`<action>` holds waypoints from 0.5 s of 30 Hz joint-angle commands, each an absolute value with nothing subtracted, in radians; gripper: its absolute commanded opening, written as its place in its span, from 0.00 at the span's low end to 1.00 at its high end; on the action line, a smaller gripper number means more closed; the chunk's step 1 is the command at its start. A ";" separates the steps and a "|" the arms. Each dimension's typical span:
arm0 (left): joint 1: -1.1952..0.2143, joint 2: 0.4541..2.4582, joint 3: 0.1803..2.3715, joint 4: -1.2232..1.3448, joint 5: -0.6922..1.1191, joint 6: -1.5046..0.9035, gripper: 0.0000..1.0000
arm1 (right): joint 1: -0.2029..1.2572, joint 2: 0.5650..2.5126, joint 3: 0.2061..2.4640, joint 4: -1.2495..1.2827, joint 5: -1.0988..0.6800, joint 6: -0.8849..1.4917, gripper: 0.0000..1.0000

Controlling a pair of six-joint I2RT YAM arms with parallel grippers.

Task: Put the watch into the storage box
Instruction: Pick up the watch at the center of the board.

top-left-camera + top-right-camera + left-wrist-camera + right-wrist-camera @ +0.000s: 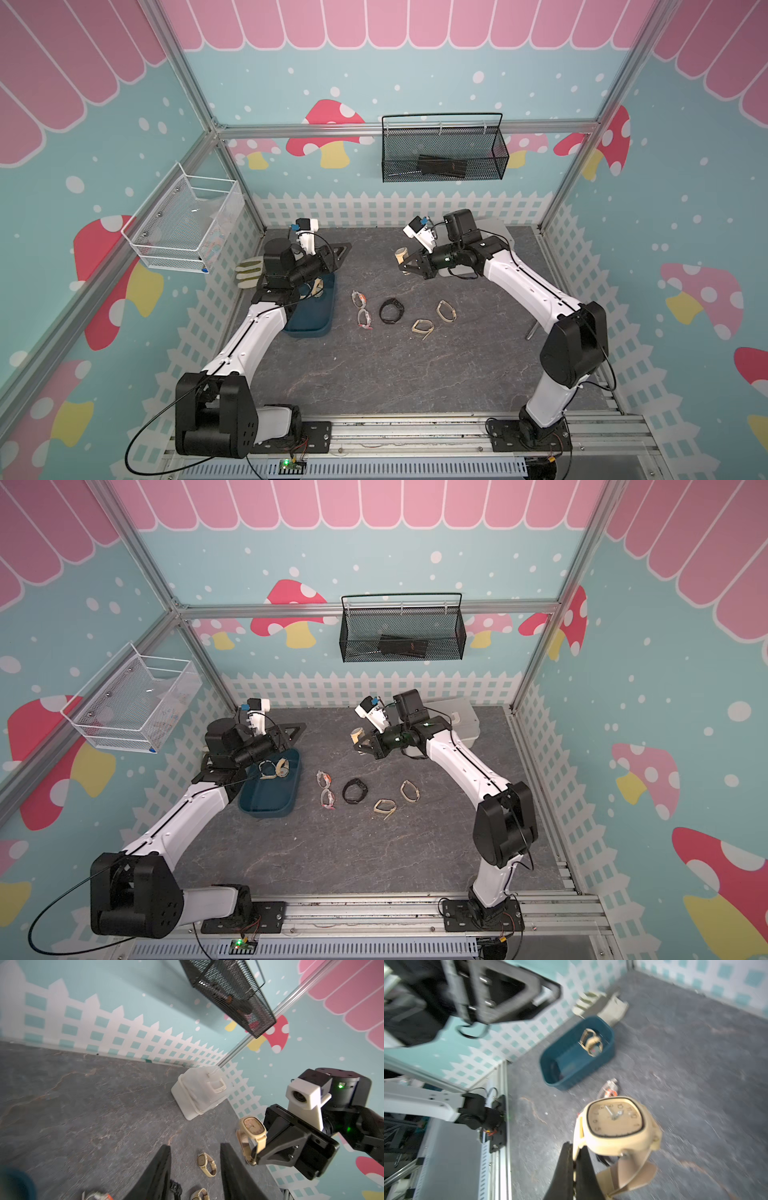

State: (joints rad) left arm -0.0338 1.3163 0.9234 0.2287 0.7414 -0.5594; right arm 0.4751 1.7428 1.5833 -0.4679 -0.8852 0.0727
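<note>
My right gripper is shut on the strap of a beige watch with a rounded square dial. It holds that watch above the table, towards the back, in both top views. The dark teal storage box sits at the left with two beige watches inside its far end. My left gripper is open and empty, hovering past the box's far end. On the table lie a black watch, two beige watches and two clear ones.
A white lidded case stands at the back right behind my right arm. A black mesh basket hangs on the back wall and a white wire basket on the left wall. A pale ribbed object lies behind the box.
</note>
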 commanded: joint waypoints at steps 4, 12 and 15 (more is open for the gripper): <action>-0.042 1.305 0.891 0.431 0.917 -0.631 0.48 | 0.472 1.701 1.486 -0.096 -1.257 0.289 0.00; -0.101 1.318 0.904 0.463 1.017 -0.629 0.51 | 0.480 1.742 1.439 0.597 -1.348 0.845 0.00; -0.115 1.319 0.903 0.483 1.038 -0.638 0.51 | 0.487 1.792 1.461 0.830 -1.348 1.031 0.00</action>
State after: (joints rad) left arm -0.1059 1.3163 0.9073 0.4324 0.9733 -0.6254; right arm 0.4786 1.7493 1.4384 0.4946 -1.3060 0.7712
